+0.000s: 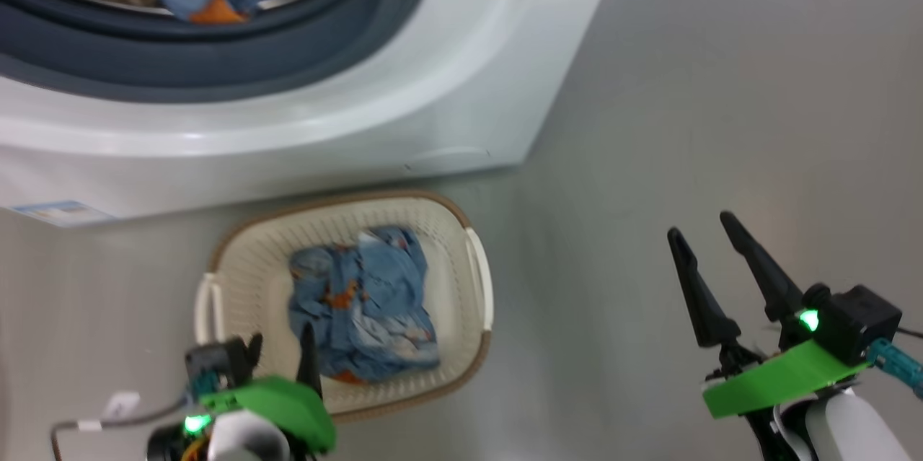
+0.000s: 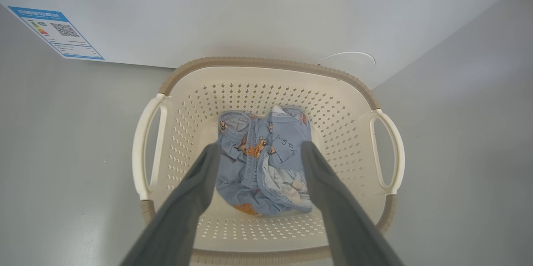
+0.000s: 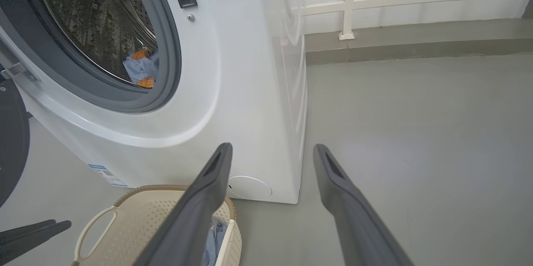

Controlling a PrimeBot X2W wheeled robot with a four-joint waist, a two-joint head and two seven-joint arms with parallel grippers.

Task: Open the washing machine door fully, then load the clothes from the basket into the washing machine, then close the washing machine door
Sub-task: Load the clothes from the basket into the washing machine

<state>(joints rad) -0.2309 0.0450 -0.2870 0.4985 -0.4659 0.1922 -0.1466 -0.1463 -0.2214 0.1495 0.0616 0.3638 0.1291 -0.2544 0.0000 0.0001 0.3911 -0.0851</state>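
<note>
Left gripper (image 2: 260,147) hangs over the basket (image 2: 266,63), fingers spread and empty, with the clothes (image 2: 262,170) lying between them at the basket's middle. Right gripper (image 1: 701,226), likewise spread and empty, is well off to the right over the floor (image 1: 721,86). One garment (image 3: 141,68) lies in the washer (image 3: 233,91) drum (image 3: 95,28). The washer's blue label (image 2: 56,33) bears a QR code; its text is too small to read.

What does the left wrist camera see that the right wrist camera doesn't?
Left wrist view, not the right: the whole basket with both handles, and the cartoon prints on the clothes in it. Right wrist view, not the left: the drum holding a garment, the edge of the washing machine door, the open right hand. Both: part of the basket, the white washing machine, its blue label.
</note>
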